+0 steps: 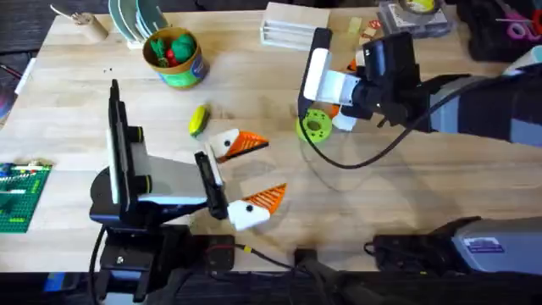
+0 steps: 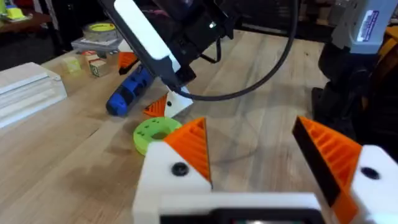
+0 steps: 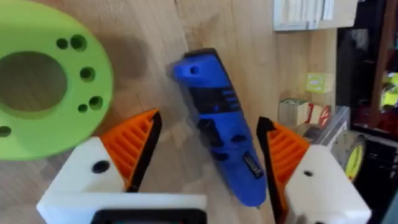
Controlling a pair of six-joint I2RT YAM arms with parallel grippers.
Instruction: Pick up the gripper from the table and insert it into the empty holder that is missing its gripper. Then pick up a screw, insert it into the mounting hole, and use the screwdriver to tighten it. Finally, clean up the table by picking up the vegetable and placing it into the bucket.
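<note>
The blue screwdriver (image 3: 221,137) lies on the table (image 1: 398,182), between the fingers of my right gripper (image 3: 208,124), which stands open around it without gripping. Seen from the left wrist, the screwdriver (image 2: 127,93) rests under the right arm. My left gripper (image 1: 250,174) is open with nothing between its fingers, near the front edge. Both holders (image 2: 174,177) on each gripper carry an orange finger; a loose gripper piece is out of view. The yellow and green vegetable (image 1: 197,119) lies left of centre. The bucket (image 1: 175,57) stands at the back left, holding green and red toys.
A flat green disc (image 1: 315,124) lies beside the right gripper. A black cable (image 1: 356,161) loops over the table's middle. A green baseplate (image 1: 17,195) sits at the left edge. Stacked plates (image 1: 135,17), a clear box (image 1: 292,25) and a tape roll (image 1: 415,10) line the back.
</note>
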